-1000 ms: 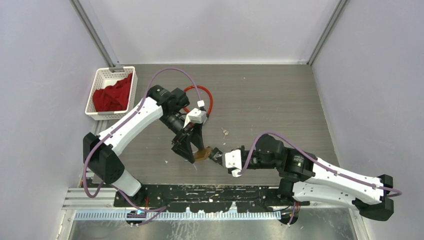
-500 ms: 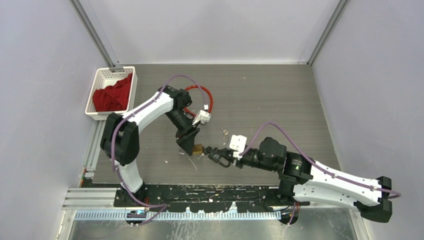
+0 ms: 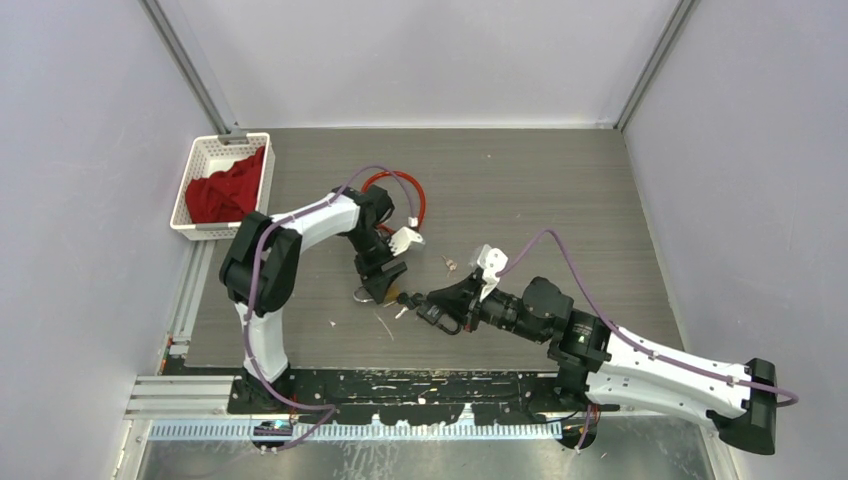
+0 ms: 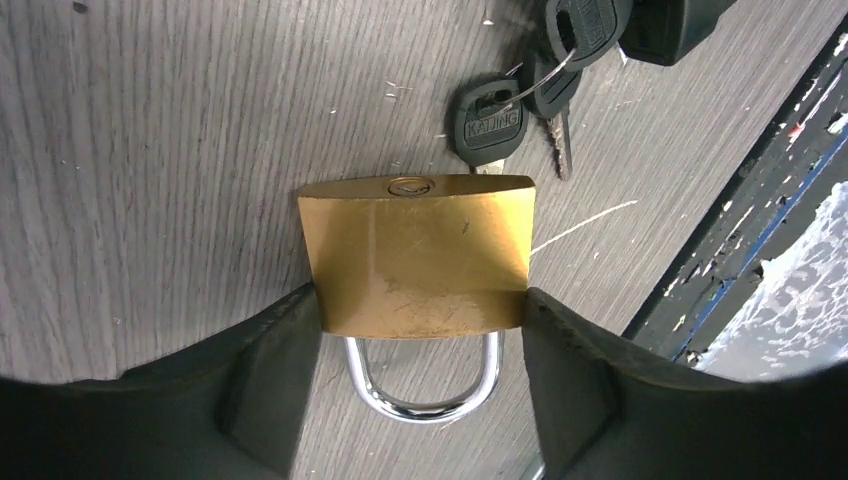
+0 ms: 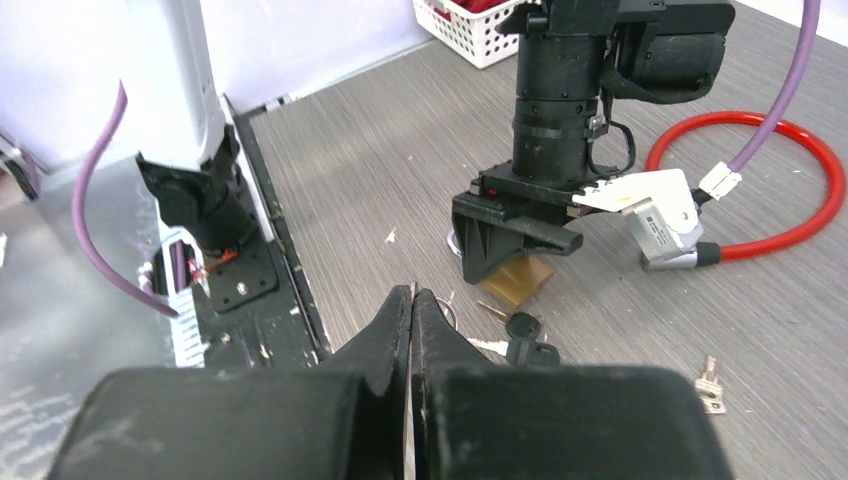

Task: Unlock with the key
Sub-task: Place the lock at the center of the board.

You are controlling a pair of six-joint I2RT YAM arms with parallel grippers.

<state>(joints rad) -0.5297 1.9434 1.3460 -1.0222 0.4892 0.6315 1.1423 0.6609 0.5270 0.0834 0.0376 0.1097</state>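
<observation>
The left fingers (image 4: 268, 375) are open around the padlock (image 4: 415, 255), flat on the tabletop (image 4: 150, 150) near the middle of its front edge. Over the last second that arm has come down over it at a slant. The right fingers (image 5: 388, 338) are pressed together, seemingly empty, the keys (image 4: 487, 120) lying just beside the padlock. Its keyhole (image 4: 410, 186) shows bare, so I'd say unlocking hasn't begun.

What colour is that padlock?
The padlock is brass-gold, its shackle shiny silver; best seen in the left wrist view.

Brass-gold padlock (image 4: 415, 255), silver shackle (image 4: 425, 409); black-headed keys (image 4: 487, 120); red cable (image 3: 421, 205); grey wood-grain table (image 3: 560, 200).
</observation>
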